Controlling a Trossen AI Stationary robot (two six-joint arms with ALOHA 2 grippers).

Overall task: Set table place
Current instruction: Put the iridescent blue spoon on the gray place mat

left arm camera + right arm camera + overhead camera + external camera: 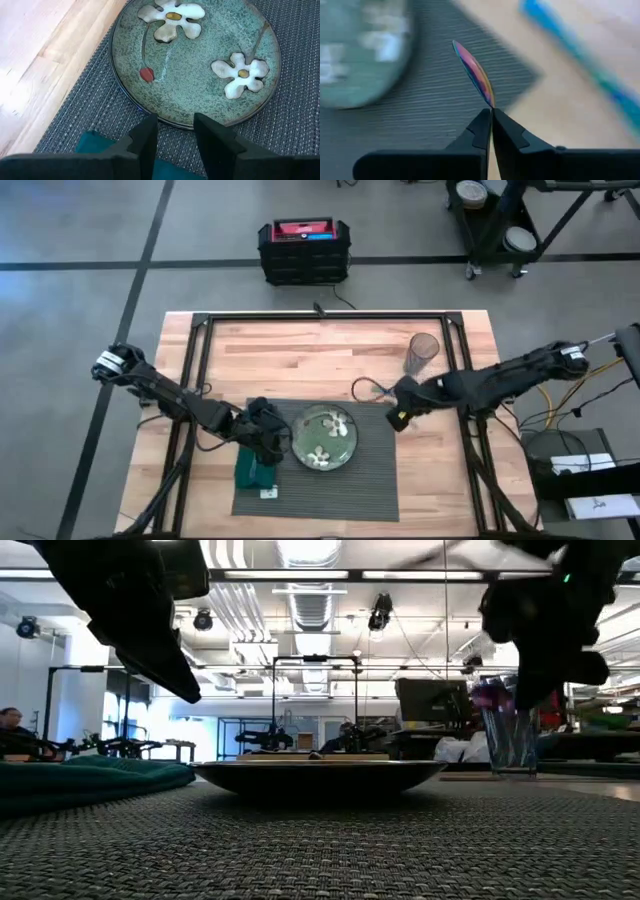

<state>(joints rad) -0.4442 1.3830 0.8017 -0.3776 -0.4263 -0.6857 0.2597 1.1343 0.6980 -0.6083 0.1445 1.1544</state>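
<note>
On the table (300, 350) lies one mat (370, 480), at its near middle. Furthest left on it is one green napkin (252, 468). My left gripper (175, 132) hangs above that, jaws spread and empty, just short of the one plate (325, 438). My right gripper (491, 116) pinches one iridescent utensil (474, 72) over the mat's right corner. One glass (422, 352) stands beyond.

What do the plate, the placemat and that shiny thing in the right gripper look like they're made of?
The plate looks like glazed ceramic: speckled green surface with painted white flowers and a soft sheen. The placemat seems woven, maybe vinyl or fabric, with fine dark grey ribs. The piece of cutlery pinched in the right gripper looks like metal with an iridescent rainbow finish; which utensil it is stays unclear.
</note>
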